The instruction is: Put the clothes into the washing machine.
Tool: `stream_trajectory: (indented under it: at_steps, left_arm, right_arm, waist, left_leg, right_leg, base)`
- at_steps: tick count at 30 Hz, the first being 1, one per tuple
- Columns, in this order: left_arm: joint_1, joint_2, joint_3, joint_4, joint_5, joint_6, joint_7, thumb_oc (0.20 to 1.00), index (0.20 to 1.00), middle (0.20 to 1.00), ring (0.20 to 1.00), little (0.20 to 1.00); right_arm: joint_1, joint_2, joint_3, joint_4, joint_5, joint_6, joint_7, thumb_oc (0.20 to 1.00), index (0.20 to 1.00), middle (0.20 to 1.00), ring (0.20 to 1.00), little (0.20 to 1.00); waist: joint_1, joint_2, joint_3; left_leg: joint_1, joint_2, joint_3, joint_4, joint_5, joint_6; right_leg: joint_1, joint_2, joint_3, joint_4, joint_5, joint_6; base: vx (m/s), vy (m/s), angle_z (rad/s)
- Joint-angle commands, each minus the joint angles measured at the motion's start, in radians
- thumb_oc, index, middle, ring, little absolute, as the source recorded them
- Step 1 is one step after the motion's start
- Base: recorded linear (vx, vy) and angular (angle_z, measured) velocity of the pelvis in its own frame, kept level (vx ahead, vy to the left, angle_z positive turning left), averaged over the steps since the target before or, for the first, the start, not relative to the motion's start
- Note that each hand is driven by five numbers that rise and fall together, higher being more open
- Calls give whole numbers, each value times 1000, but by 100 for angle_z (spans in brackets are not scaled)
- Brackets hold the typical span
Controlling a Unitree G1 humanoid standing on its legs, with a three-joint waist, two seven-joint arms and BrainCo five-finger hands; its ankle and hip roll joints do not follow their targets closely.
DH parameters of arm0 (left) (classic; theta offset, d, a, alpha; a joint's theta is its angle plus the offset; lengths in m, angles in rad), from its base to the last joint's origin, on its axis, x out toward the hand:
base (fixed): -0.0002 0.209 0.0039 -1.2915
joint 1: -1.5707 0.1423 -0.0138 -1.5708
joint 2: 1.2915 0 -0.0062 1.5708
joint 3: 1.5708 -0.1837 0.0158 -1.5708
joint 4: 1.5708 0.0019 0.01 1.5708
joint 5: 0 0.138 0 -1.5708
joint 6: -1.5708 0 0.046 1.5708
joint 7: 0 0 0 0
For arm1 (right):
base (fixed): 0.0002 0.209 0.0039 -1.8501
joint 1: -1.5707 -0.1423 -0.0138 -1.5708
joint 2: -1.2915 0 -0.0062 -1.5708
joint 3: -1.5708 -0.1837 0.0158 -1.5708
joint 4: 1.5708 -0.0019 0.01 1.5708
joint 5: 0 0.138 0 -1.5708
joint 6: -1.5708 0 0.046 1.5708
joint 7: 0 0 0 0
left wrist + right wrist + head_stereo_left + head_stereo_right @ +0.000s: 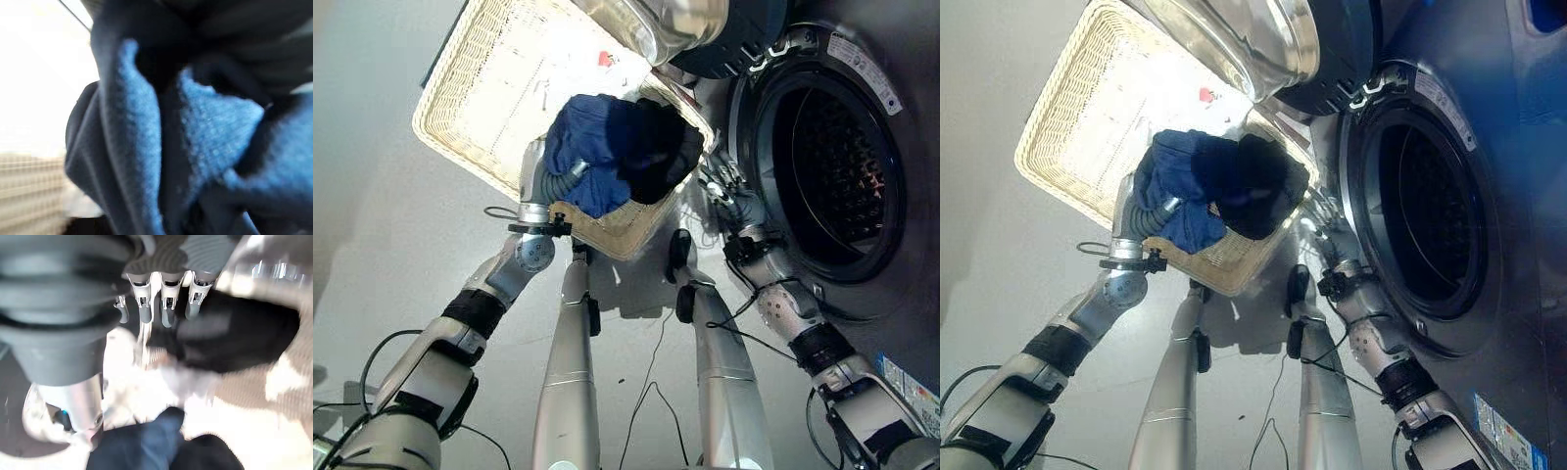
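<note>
Blue cloth (pixel 592 157) is gripped by the left hand (pixel 548 176) over the basket (pixel 480 88); right hand (pixel 161 298) fingers are held straight.

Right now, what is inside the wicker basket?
Held up over the wicker basket by the left hand, not lying in it: a blue garment and a black garment, bunched at the corner beside the washing machine. Anything beneath them is covered.

Washing machine (pixel 891 59) rim label (pixel 862 69): white strip with print, too small to read
Washing machine lower sticker (pixel 907 384): coloured patches, print illegible
Basket (pixel 470 88) tag (pixel 604 59): small red mark, nothing legible
</note>
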Motion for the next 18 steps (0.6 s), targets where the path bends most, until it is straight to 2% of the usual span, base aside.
stream_trajectory:
  at_steps: [1,4,6,14,18]
  left_arm:
    - [-26,-17,24,-87,99,-60,6,200,200,200,200,200]
    - [-61,7,-7,-132,134,-53,-20,200,200,200,200,200]
    - [-76,16,-28,-163,129,-54,-44,200,200,200,200,200]
    - [-102,17,-69,-199,163,-43,-77,200,200,200,200,200]
    - [-129,24,-102,-213,179,-14,-103,200,200,200,200,200]
  right_arm:
    - [20,-14,0,-108,63,60,97,1000,1000,1000,1000,1000]
    - [-9,-22,29,-160,129,132,148,1000,1000,1000,1000,1000]
    - [-21,-23,49,-192,168,157,159,1000,1000,1000,1000,1000]
    - [-43,-6,79,-231,258,167,197,1000,1000,1000,1000,1000]
    - [-65,3,91,-254,287,156,209,1000,1000,1000,1000,1000]
  waist:
    - [21,-7,-19]
    - [24,-6,-19]
    - [26,-5,-19]
    - [29,-2,-19]
    - [30,0,-19]
  left_leg:
    - [-13,-55,19,142,-156,0]
    - [-8,-57,20,141,-152,0]
    - [-8,-60,18,144,-151,0]
    - [-3,-63,20,138,-150,0]
    - [-5,-63,22,142,-151,-1]
  right_leg:
    - [61,19,-8,-227,169,123]
    - [65,15,-14,-228,173,125]
    - [65,13,-16,-229,176,126]
    - [69,9,-23,-234,180,129]
    - [66,4,-28,-235,184,132]
  base:
    - [0,0,0]
    - [7,-9,2]
    - [20,-24,11]
    - [4,-4,2]
    - [0,0,0]
